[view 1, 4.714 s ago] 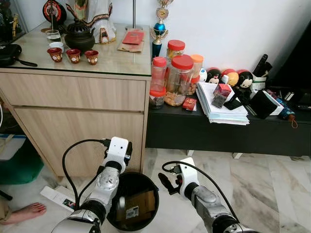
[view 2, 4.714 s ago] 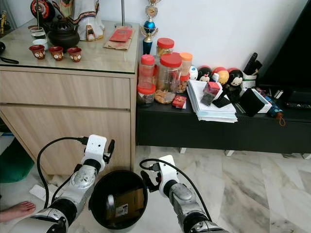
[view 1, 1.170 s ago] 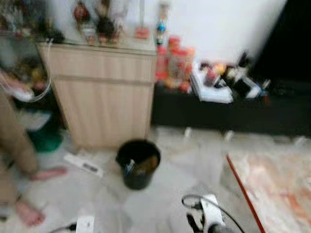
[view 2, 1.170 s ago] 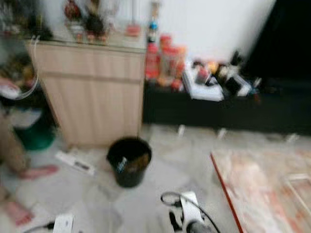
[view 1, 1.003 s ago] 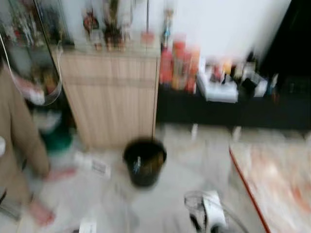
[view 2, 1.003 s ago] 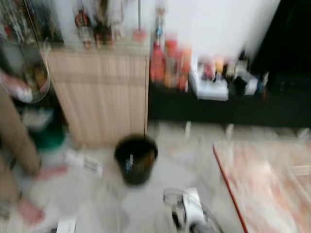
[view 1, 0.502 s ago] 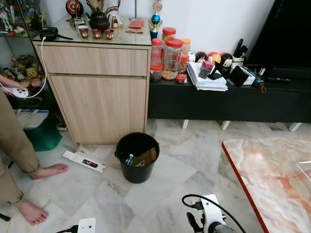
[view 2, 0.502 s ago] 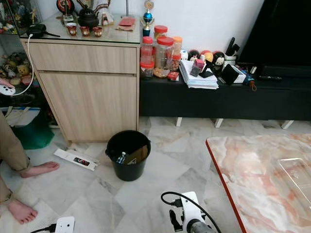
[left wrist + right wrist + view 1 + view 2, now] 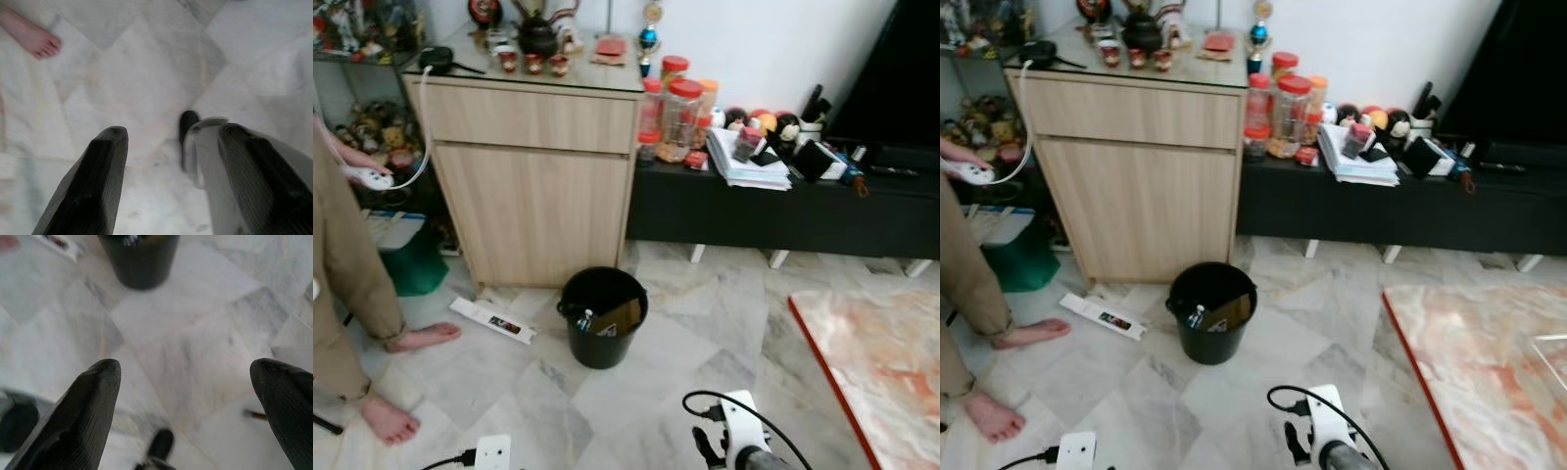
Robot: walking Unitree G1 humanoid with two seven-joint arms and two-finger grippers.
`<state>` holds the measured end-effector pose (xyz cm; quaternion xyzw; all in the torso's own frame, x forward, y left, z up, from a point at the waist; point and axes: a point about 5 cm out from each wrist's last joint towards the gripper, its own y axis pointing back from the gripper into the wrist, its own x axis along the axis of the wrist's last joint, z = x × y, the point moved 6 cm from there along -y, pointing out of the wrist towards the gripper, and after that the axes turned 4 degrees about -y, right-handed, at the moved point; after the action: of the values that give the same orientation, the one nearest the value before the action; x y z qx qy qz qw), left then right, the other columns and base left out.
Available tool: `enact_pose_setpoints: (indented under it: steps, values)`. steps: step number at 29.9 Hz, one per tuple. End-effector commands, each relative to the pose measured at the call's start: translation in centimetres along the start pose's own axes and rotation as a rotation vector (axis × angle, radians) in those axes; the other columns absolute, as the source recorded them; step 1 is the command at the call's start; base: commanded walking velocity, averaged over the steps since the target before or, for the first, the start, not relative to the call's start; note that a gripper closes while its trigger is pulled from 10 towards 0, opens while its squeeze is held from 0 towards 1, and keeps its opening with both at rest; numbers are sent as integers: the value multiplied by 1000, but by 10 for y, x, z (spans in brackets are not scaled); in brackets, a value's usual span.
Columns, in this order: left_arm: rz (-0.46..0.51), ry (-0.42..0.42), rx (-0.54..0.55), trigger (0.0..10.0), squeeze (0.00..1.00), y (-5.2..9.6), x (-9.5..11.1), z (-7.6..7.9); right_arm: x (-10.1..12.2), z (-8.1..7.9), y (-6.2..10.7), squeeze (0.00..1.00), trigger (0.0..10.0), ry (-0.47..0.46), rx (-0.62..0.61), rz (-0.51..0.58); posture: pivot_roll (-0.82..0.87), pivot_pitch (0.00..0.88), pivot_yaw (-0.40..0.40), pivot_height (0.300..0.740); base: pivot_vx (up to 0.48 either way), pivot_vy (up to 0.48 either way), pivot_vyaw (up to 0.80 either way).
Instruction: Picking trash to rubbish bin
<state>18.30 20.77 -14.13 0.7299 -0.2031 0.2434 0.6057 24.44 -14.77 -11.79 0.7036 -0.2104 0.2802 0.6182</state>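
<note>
A black rubbish bin [image 9: 599, 349] stands on the marble floor in front of the wooden cabinet. Inside it lie a small bottle [image 9: 584, 320] and a piece of brown cardboard [image 9: 623, 317]. A flat white box [image 9: 493, 320] lies on the floor to the bin's left. My left gripper [image 9: 171, 181] hangs low over bare floor, open and holding nothing. My right gripper [image 9: 195, 401] is open wide and holds nothing, with the bin [image 9: 139, 259] some way ahead of it. Both white wrists, left [image 9: 490, 453] and right [image 9: 741, 441], show at the bottom edge of the eye views.
A person stands at the left, with bare feet [image 9: 423, 337] near the white box and a hand holding a white controller [image 9: 369, 177]. The light wooden cabinet [image 9: 538, 196], a black low shelf [image 9: 783, 211] with jars and papers, and a marble table [image 9: 891, 362] border the floor.
The bin, right under my grippers 4.7 s ago, now stands about a metre ahead; I have backed off. My arms have dropped low. The blur has settled and the view has swung slightly left.
</note>
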Motion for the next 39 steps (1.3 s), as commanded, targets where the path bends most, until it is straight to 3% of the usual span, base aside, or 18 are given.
enact_pose_setpoints:
  steps: [1, 39]
  values:
    - [-14, -2, -16, 10000, 0, 0, -2, 6, -10, 13, 4, 0, 10000, -1, -33, -28, 47, 0, -115, 740, 0, 480, 0]
    - [4, 0, -21, 10000, 0, -1, 5, 9, -4, 13, 3, 0, 10000, 0, -30, -19, 40, 0, -119, 740, 0, 50, 0]
